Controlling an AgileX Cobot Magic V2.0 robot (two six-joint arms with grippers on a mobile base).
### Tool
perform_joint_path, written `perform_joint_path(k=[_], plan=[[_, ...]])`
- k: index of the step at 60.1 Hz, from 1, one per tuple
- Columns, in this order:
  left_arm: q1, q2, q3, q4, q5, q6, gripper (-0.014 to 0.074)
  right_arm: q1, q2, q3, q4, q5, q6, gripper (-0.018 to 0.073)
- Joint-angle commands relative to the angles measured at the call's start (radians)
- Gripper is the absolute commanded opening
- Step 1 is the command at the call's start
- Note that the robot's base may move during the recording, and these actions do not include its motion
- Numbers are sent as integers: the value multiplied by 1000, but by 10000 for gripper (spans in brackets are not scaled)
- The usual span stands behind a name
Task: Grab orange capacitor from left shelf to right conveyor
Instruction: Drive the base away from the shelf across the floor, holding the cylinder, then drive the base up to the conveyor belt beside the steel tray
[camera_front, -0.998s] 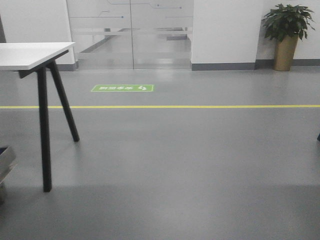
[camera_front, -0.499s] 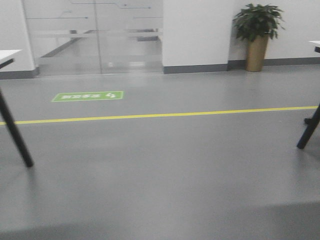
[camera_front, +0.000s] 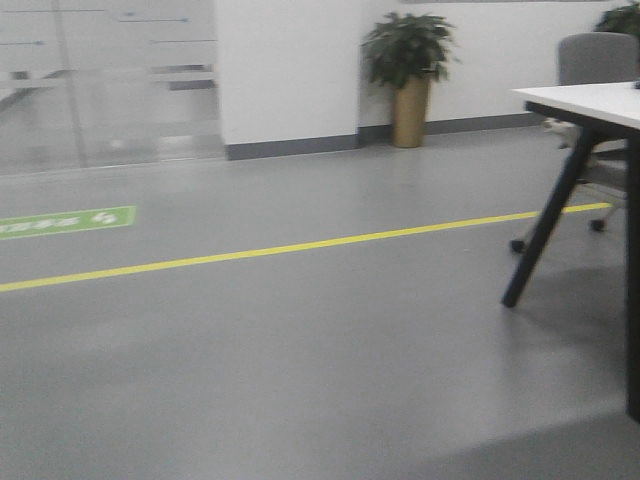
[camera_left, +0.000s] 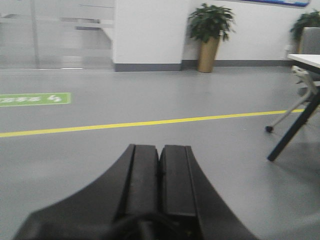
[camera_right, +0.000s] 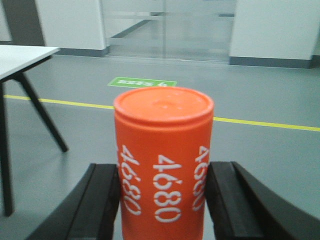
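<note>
The orange capacitor (camera_right: 164, 160) is running off the bottom edge of the right wrist view, so its base is not showing. One capacitor is standing upright, on the near side of the yellow floor line (camera_right: 260, 123), and the right gripper (camera_right: 164, 195) is pinching it between two black fingers. The left gripper (camera_left: 160, 150) is pressing its fingers together on nothing, also on the near side of the line. Beyond the line, two potted plants are showing: one whole (camera_front: 408, 75), one cropped at the corner (camera_front: 620, 18). One green floor sign (camera_front: 65, 221) is being cut off, its lettering unreadable.
</note>
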Motion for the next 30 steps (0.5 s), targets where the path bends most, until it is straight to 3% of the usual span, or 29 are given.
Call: perform_joint_path(k=[1,30], plan=[[1,-19,-5,0,-89,0,-105,0,7,-29,-4,-96,0,102],[1,-19,-5,0,-89,0,-105,0,7,-29,-4,-96,0,102]])
